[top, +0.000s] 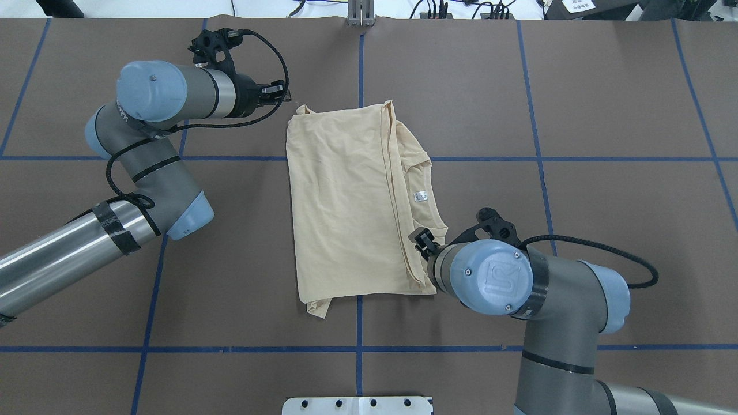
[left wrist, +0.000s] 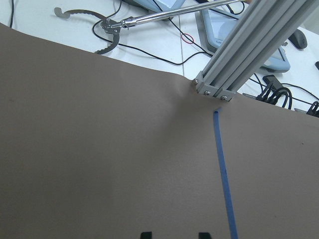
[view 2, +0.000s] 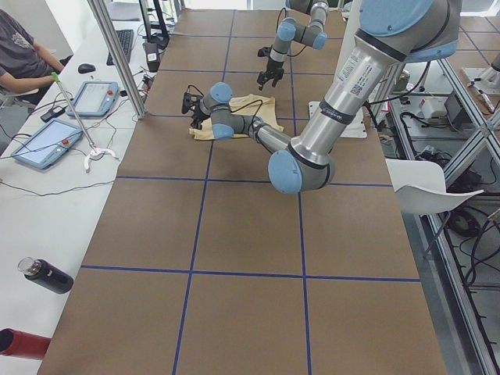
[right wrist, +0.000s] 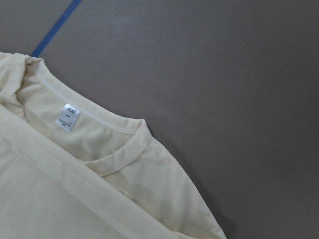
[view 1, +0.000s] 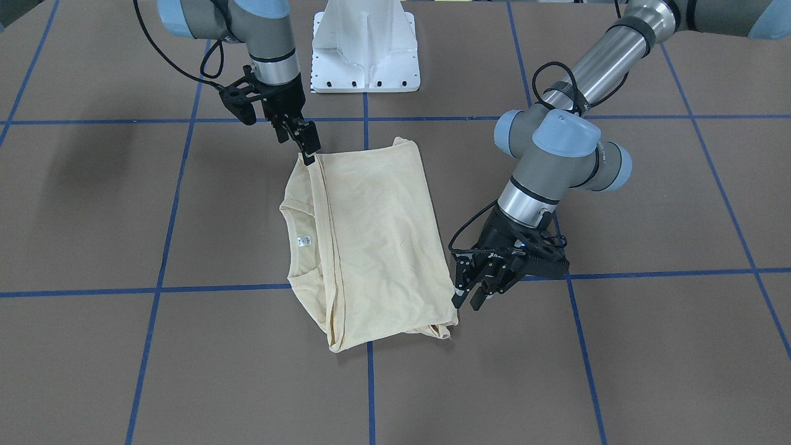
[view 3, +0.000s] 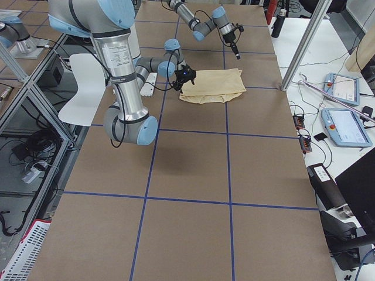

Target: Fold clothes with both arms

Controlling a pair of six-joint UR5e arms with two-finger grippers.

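The cream-yellow T-shirt lies flat at mid-table, folded lengthwise, its plain side up and the print hidden. It also shows in the overhead view and the right wrist view. The neck opening with its white label shows beside the folded flap. My right gripper is low at the shirt's near corner; its jaws look apart, with both fingertips still above the fabric. My left gripper is open and empty just off the shirt's far corner, over bare table.
The white pedestal base stands at the robot's edge of the table. An aluminium post stands at the far edge. Blue tape lines cross the brown tabletop. A desk with tablets and an operator is beyond.
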